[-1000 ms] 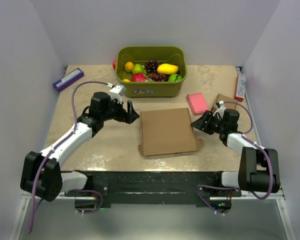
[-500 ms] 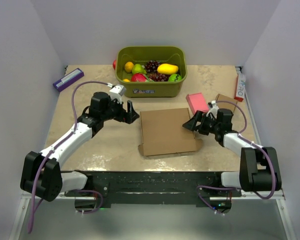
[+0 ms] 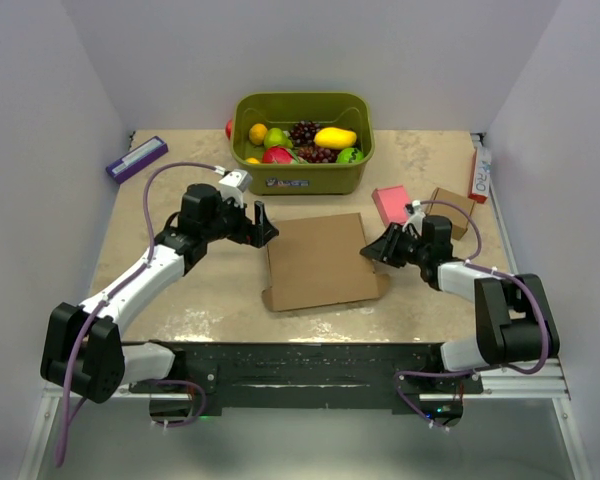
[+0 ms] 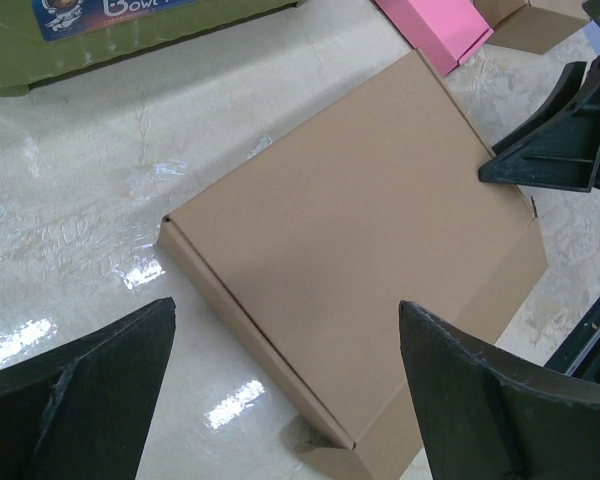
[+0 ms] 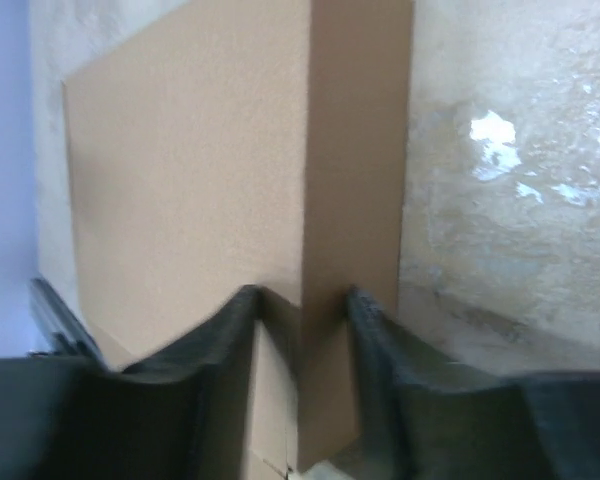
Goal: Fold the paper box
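Right fingers (image 5: 220, 345) pinch the paper box (image 3: 320, 262) edge; left fingers (image 4: 80, 390) spread nearby.

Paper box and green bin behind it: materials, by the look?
Paper box: brown cardboard, matte and unprinted. The folded edge shows some thickness, so it is probably corrugated. Green bin: looks like moulded plastic, olive with a faint sheen, rounded rim and corners. The look settles no more than that.

Bright even light, blurry right-wrist view.
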`<state>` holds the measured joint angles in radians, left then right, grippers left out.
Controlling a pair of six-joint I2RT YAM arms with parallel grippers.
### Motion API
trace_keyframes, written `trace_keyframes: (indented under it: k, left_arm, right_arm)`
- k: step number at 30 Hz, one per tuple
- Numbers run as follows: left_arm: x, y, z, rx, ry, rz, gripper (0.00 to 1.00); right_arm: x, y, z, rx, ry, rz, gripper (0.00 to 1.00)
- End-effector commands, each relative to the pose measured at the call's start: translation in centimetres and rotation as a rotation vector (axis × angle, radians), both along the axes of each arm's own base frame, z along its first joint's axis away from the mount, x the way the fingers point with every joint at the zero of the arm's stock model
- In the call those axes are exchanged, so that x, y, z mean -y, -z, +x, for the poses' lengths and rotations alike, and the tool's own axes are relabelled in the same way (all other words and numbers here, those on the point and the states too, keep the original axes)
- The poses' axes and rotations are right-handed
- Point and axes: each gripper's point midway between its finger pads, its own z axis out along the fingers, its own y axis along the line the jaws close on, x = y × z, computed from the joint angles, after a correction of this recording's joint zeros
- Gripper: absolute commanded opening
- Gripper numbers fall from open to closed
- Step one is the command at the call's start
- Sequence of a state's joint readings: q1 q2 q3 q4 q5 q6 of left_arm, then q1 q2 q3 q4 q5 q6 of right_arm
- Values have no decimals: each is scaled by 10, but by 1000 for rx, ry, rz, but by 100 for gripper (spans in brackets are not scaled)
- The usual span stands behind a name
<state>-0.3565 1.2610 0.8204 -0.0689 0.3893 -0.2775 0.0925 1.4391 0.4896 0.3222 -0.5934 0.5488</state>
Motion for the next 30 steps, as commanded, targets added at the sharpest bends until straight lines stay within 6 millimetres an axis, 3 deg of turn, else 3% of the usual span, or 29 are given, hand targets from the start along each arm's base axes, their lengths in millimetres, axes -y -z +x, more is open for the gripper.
trace_keyframes:
  k: [1, 6, 13, 23, 30]
  left_arm:
    - [3, -15, 0, 38, 6, -33, 97]
    - [2, -22, -1, 59, 2, -38, 96]
    - [2, -27, -2, 67, -2, -47, 97]
    - [1, -25, -3, 57, -8, -51, 97]
    - [1, -23, -3, 49, -11, -51, 97]
  right_arm:
    - [-8, 2, -11, -49, -9, 51, 26]
    - [-10, -7, -12, -41, -7, 78, 12]
    - [-5, 8, -12, -79, 28, 48, 2]
    - [23, 26, -11, -129, 139, 41, 0]
    - [28, 32, -14, -145, 142, 35, 0]
